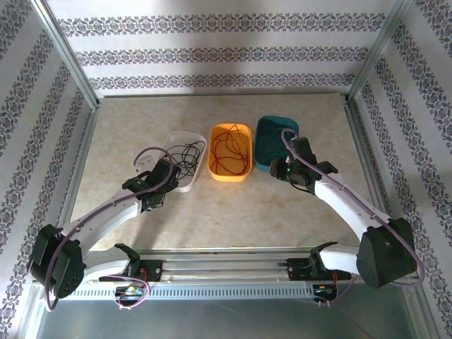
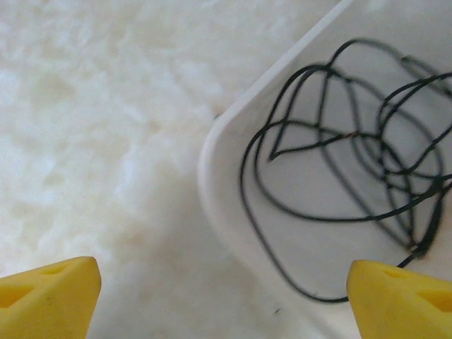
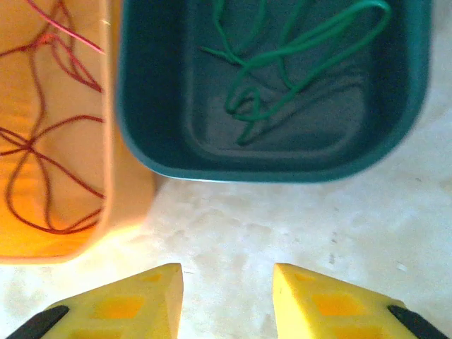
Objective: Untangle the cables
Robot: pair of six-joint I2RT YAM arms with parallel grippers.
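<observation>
Logged black cable looped in white tub, red cable in orange tub, green cable in teal tub. Found left hand wide, empty, astride the white tub's rim; right hand part-open, empty, over surface. Could snag a black loop on a fingertip, dragging it out.

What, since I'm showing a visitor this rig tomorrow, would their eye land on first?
Three tubs line up midway across the table, colour-sorted: a white tub holding a black cable, an orange tub with a red cable, a teal tub with a green cable. The left tool hovers open by the white tub, the right tool by the teal one.
</observation>
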